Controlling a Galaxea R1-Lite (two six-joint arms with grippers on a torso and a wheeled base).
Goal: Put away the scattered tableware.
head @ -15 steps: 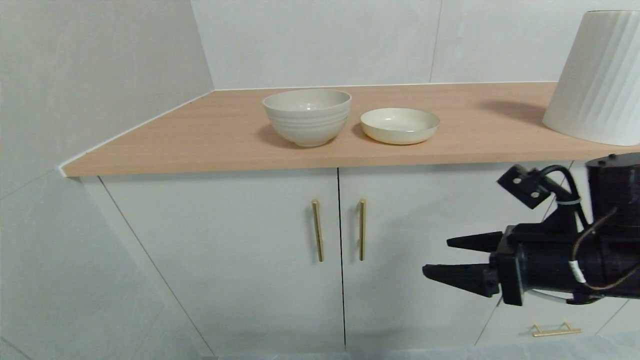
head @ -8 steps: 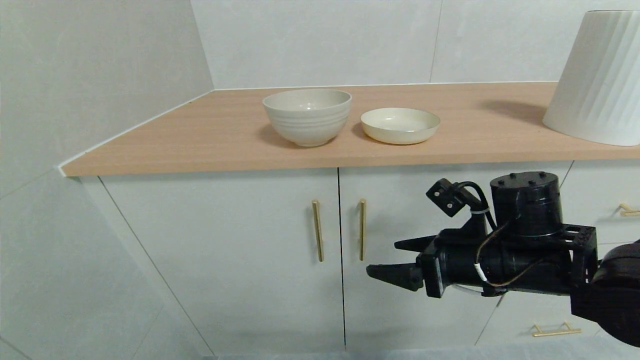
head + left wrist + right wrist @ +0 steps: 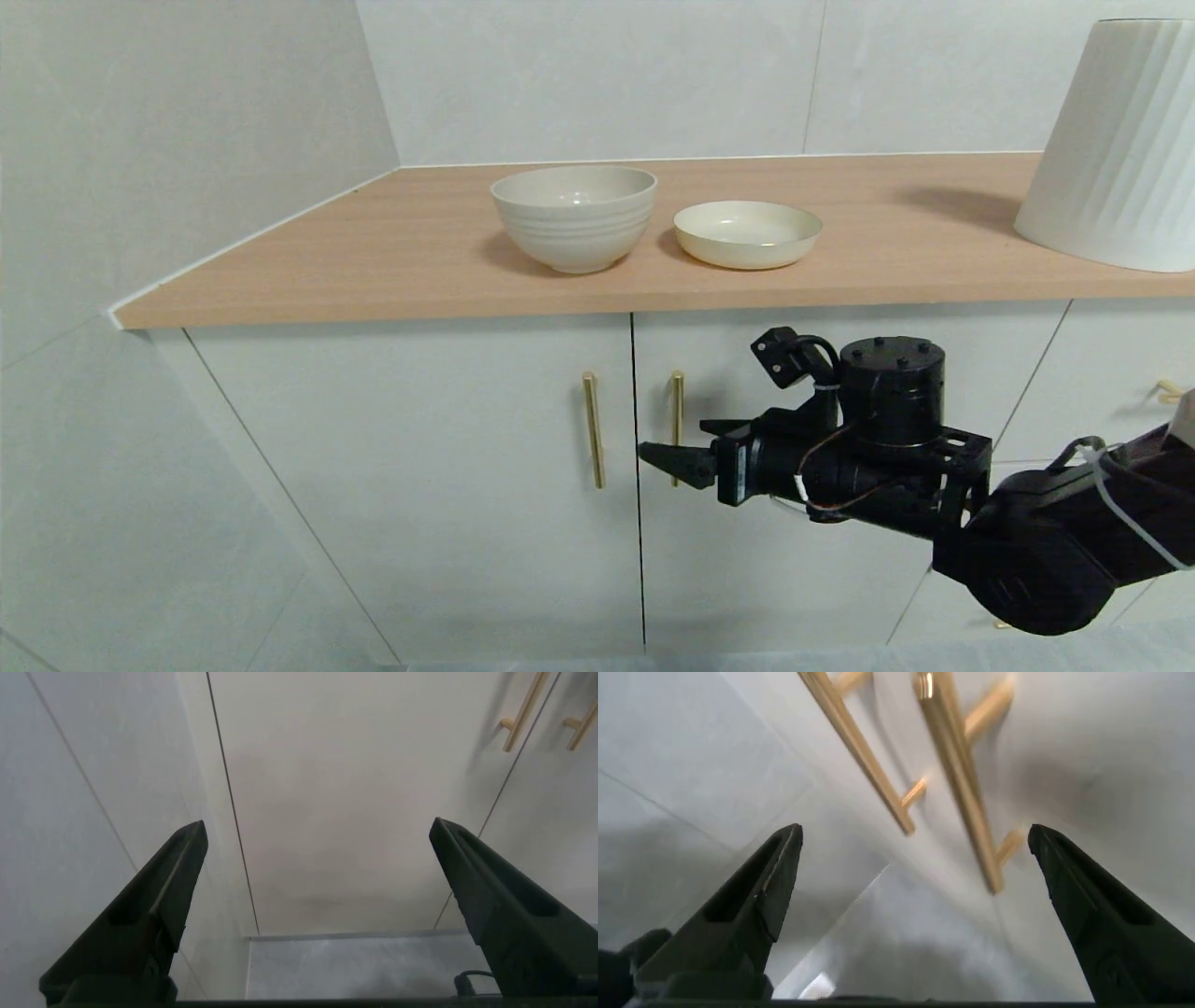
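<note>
Left tool (image 3: pixel 318 831): released, spread wide, holding nothing; it faces a plain cabinet front low down near the floor.
Deep bowl (image 3: pixel 573 217): upright on the tabletop (image 3: pixel 373 261); what shows of its inside is empty.
Cupboard doors (image 3: pixel 448 485): both shut under the tabletop, so whatever is inside is hidden.
Right door handle (image 3: pixel 676 401): a vertical brass bar beside the centre seam.
Shallow dish (image 3: pixel 747 233): just to the right of the bowl and apart from it; empty.
Right tool (image 3: pixel 677 446): released, its fingers parted at the handle's lower part; I cannot tell whether they touch it.
Step in hand: probably opening the cupboard, with neither vessel picked up yet.
Next move: likely clench on the bar, then pull outward along the door's swing.
White ribbed shade (image 3: pixel 1111 140): on the tabletop at the far right, well apart from the dish.
</note>
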